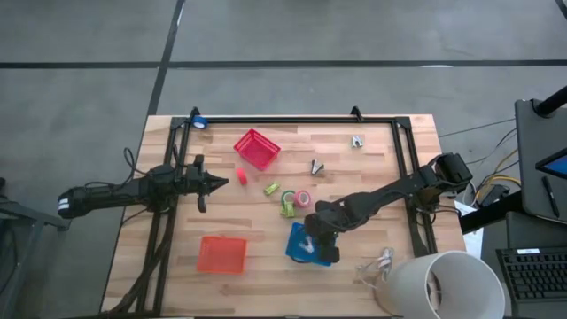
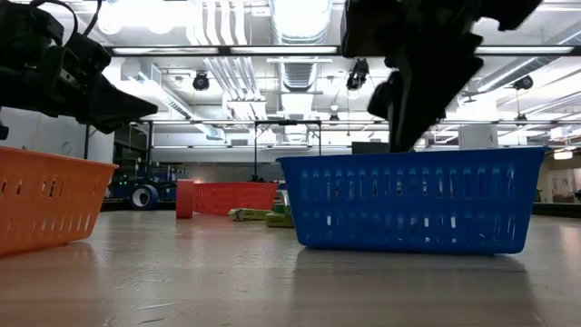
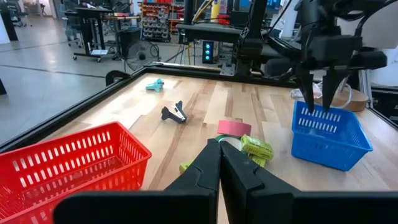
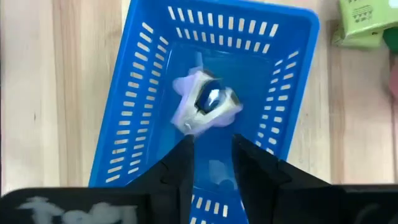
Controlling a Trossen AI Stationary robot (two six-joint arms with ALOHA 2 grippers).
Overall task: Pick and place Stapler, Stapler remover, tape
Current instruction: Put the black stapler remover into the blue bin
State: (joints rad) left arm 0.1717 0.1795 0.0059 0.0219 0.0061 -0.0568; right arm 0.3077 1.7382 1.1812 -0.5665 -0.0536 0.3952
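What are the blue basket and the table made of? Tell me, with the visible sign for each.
Blue basket: looks like moulded plastic with a slight sheen; its walls are a uniform blue with regular slots. Table: seems to be wood, smooth pale planks with visible grain and seams, edged by a dark frame.

Right claw (image 4: 211,158) fingers parted, pointing down; left claw (image 3: 219,163) closed, idle.

Below the right hand (image 4: 211,163), a glossy slotted plastic blue basket (image 4: 134,99) sits on the matt, smooth-grained wooden surface (image 1: 372,168).
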